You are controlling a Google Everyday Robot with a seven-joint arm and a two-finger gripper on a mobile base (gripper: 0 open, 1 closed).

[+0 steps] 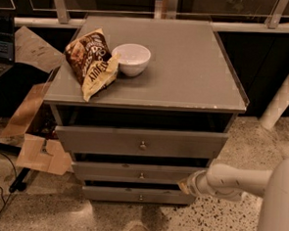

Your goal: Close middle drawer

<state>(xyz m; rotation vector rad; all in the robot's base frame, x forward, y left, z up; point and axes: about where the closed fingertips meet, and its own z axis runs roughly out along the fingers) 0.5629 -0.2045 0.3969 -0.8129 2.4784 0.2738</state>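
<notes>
Push step in hand: the white arm's gripper (187,185), apart or together cannot be told, sits at the right end of the long grey wooden middle drawer (111,172), which appears slightly open below the taller grey top drawer (99,139); next, press its front straight inward.

Snack bag (91,62) beside white bowl (131,59) on cabinet top (187,66); cardboard (39,152) at left.

gripper (185,184) blurred at middle drawer (126,173) right end, arm (241,180) cropped
</notes>
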